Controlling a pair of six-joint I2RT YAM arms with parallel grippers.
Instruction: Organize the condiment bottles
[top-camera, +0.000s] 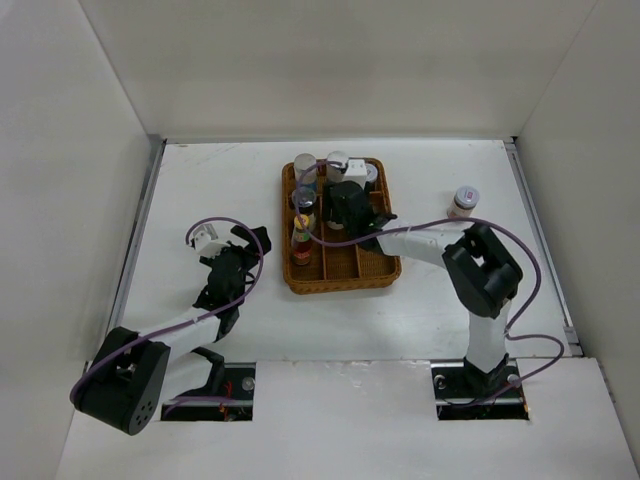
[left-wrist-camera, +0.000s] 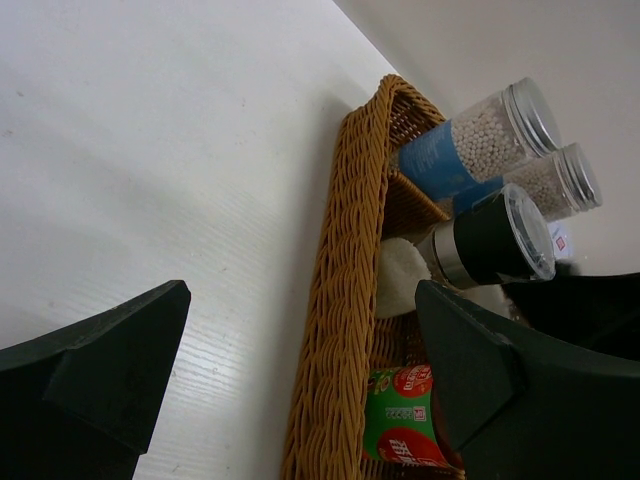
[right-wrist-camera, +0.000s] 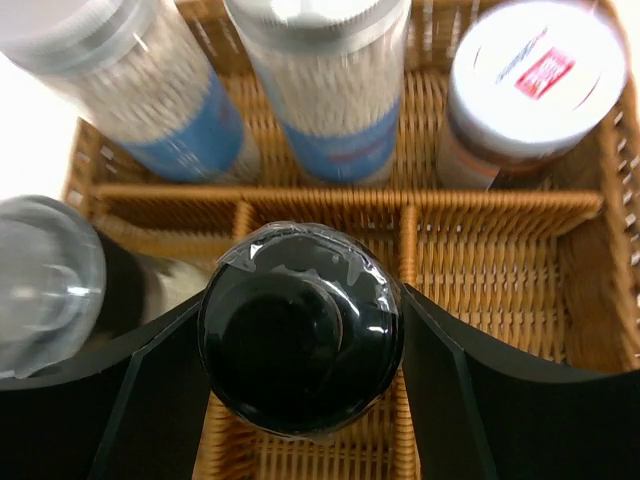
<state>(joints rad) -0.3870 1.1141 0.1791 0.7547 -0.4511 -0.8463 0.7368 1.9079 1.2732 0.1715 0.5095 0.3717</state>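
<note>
My right gripper (right-wrist-camera: 300, 335) is shut on a black-capped bottle (right-wrist-camera: 300, 290), one finger against each side of the cap, over the middle of the wicker tray (right-wrist-camera: 500, 210). Behind it stand two blue-labelled shakers (right-wrist-camera: 150, 90) (right-wrist-camera: 325, 80) and a white-capped jar (right-wrist-camera: 535, 80); a clear-capped grinder (right-wrist-camera: 50, 280) is at its left. In the top view the right gripper (top-camera: 350, 205) hangs over the tray (top-camera: 345, 280), with a red sauce bottle (top-camera: 301, 240) in the left column. My left gripper (left-wrist-camera: 300, 380) is open and holds nothing, beside the tray's left wall (left-wrist-camera: 345, 300).
A white-capped jar (top-camera: 464, 200) stands alone on the table to the right of the tray. Walls enclose the table on the left, back and right. The right arm's cable loops above the tray's left side.
</note>
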